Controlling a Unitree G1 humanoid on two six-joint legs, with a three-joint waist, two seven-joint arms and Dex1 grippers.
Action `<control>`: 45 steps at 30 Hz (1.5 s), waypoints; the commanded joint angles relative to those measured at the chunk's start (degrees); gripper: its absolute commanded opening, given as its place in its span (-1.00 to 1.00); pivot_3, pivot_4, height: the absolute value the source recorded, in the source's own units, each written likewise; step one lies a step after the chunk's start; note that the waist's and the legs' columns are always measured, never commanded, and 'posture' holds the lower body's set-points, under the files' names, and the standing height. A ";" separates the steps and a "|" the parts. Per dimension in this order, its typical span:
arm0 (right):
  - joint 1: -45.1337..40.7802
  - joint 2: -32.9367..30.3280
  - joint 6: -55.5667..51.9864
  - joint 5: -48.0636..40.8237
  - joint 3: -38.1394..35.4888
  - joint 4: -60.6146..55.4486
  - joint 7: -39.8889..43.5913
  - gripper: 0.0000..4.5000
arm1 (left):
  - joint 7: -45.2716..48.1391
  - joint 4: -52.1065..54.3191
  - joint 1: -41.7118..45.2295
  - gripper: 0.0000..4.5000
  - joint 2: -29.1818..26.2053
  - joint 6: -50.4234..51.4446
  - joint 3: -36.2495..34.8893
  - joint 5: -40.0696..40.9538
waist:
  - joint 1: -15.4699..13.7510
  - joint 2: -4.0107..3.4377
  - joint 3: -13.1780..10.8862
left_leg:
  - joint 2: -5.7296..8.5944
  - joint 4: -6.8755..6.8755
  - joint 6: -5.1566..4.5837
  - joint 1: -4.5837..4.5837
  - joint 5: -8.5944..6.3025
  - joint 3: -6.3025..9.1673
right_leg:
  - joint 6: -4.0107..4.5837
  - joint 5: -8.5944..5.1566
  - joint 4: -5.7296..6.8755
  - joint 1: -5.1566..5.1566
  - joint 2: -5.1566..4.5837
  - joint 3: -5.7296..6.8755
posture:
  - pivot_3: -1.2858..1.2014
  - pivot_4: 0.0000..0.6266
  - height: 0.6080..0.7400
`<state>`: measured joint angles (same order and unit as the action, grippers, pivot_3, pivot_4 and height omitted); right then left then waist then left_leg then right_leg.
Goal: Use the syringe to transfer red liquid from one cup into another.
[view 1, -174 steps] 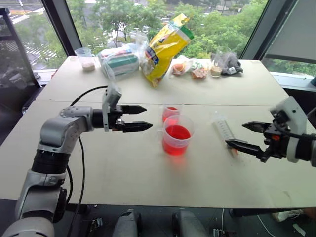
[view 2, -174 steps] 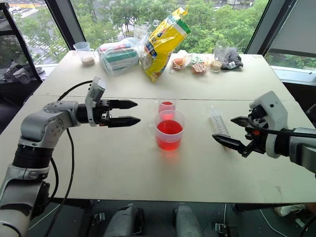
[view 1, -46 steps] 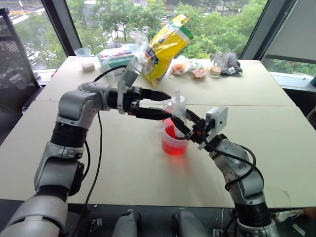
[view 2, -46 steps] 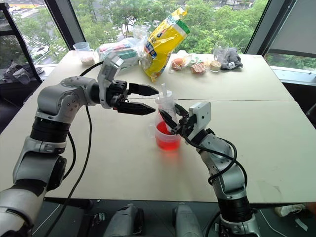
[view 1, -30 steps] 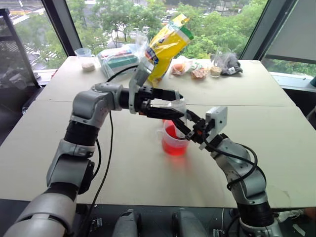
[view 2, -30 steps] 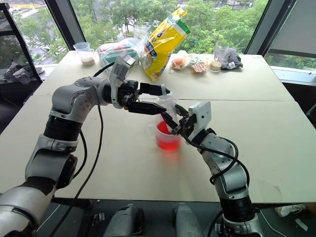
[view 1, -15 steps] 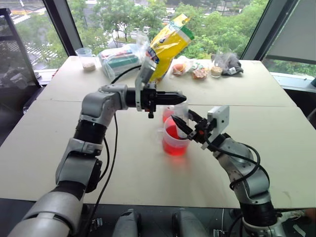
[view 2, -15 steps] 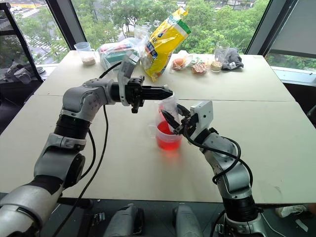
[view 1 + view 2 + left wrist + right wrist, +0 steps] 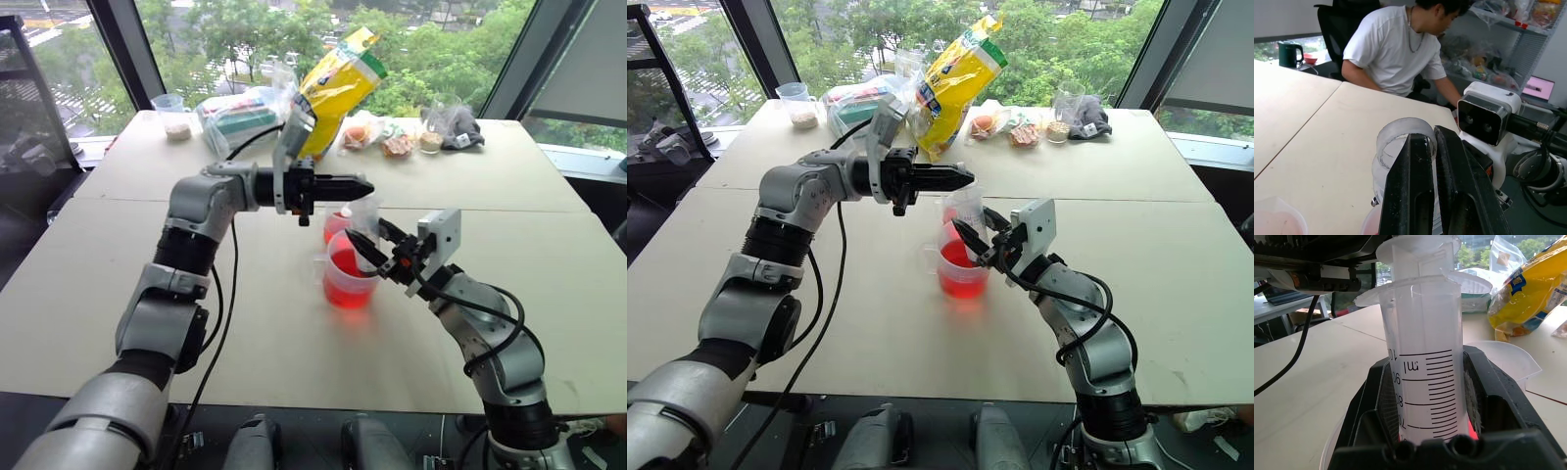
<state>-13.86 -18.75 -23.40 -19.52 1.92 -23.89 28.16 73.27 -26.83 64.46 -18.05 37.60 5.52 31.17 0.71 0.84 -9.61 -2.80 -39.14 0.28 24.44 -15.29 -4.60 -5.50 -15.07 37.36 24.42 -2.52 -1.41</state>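
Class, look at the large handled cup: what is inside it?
The large handled cup holds red liquid. The syringe, gripped by the right pincer, stands upright in it. Its tip is hidden behind the pincer, so whether it is submerged cannot be seen.

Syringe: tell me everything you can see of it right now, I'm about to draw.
The syringe is a large clear plastic barrel with black printed graduation marks, a wide finger flange and a white plunger top. It stands upright over the larger cup of red liquid. The right hand is shut on the barrel. The left hand, shut, sits level at the plunger top. The tip is hidden behind the hand, so I cannot tell if it is submerged.
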 commanded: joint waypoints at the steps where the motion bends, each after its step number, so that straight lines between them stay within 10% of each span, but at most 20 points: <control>1: 2.07 -0.61 -1.28 -0.38 4.39 -1.45 2.69 -0.37 | -2.07 0.61 4.99 -0.97 -1.35 -3.91 -4.93 0.12 | 0.02 0.00 0.00 | 0.00 0.00 0.00 0.00 0.00 0.00 | 0.00 0.00 0.00 0.00 0.00 0.00 | 0.03 -0.52 1.00; 18: -1.06 -0.33 -2.38 -1.76 2.96 -3.40 1.44 -0.37 | 0.12 3.02 1.96 -0.97 -1.72 -3.51 -1.87 -0.84 | 0.04 0.00 0.00 | 0.00 0.00 0.00 0.00 0.00 0.00 | 0.00 0.00 0.00 0.00 0.00 0.00 | 0.03 -0.52 1.00; 28: -8.56 0.50 -7.66 -6.76 -1.95 -7.39 -1.07 -0.37 | 1.30 6.89 -2.56 0.91 -3.27 -2.29 -0.08 -2.03 | 0.05 0.00 0.00 | -0.01 -0.01 0.00 0.00 0.00 -0.01 | 0.00 0.00 0.02 0.01 0.00 -0.01 | 0.03 -0.52 1.00; 45: -13.27 0.97 -11.18 -14.58 -6.61 -7.41 -3.29 -0.37 | -4.60 11.95 -8.08 0.91 -12.85 -0.70 -6.21 -1.55 | -0.01 -0.01 0.00 | -0.01 0.02 0.00 0.02 0.00 -0.02 | 0.00 0.00 0.02 0.03 -0.05 0.00 | 0.03 -0.52 1.00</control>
<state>-24.36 -17.45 -34.89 -32.08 -2.54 -29.99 25.04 69.49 -16.55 56.47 -30.55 37.28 0.78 29.33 0.70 0.83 -9.61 -2.81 -39.13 0.28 24.47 -15.29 -4.63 -5.51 -15.07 37.39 24.45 -2.57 -1.41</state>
